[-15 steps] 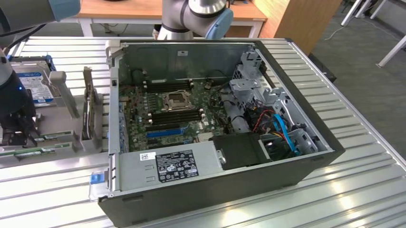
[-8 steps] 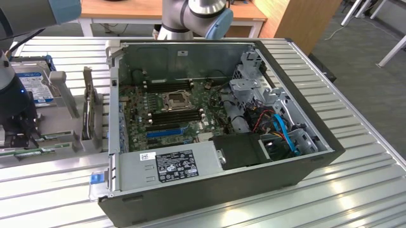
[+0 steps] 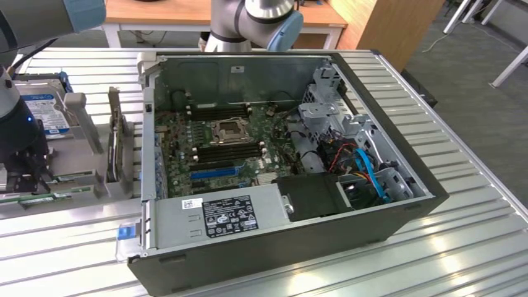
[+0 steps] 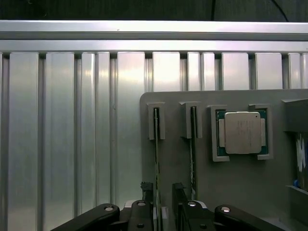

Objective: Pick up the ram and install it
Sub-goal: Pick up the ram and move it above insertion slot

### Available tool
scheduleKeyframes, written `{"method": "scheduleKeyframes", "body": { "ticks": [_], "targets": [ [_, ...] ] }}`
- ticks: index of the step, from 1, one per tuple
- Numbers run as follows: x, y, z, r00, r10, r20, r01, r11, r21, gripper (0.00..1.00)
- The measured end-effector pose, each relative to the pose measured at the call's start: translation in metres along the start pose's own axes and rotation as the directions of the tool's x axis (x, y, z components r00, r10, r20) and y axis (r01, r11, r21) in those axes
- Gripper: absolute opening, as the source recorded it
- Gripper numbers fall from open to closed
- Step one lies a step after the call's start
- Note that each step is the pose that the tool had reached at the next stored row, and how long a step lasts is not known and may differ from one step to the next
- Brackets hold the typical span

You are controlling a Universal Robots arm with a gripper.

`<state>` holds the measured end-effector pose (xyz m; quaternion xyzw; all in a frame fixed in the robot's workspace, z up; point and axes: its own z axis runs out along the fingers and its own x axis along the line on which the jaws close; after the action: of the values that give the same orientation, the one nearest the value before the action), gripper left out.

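A ribbed aluminium tabletop (image 3: 462, 204) fills the foreground, its slats catching pale reflections of the light. Behind it stands a light wooden desk (image 3: 165, 13) on white legs, with a wooden panel (image 3: 387, 28) beside it toward the exterior view's right. Grey carpeted floor (image 3: 474, 80) lies beyond, crossed by slanting white furniture legs (image 3: 510, 59).

Green ram (image 4: 156, 154), grey tray (image 4: 240, 187)

Computer case (image 3: 289, 253): open, on the middle of the ribbed surface (image 3: 470, 247), motherboard (image 3: 219, 145) exposed.
Power supply (image 3: 222, 216): labelled, inside the case.
Holder (image 3: 83, 158): grey, at the surface's edge on the exterior view's left, carrying an upright card (image 3: 115, 133).
Gripper (image 3: 23, 179): low over the holder, beside the ram (image 3: 46, 198), a thin green stick on edge.
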<state>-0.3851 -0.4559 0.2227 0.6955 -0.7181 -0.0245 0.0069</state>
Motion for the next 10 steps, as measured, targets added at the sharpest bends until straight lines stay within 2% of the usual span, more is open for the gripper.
{"method": "scheduleKeyframes", "body": {
  "ticks": [10],
  "targets": [
    [0.0,0.0,0.0001,0.9997,-0.026,-0.0012,0.026,0.9997,-0.0006,0.29]
  ]
}}
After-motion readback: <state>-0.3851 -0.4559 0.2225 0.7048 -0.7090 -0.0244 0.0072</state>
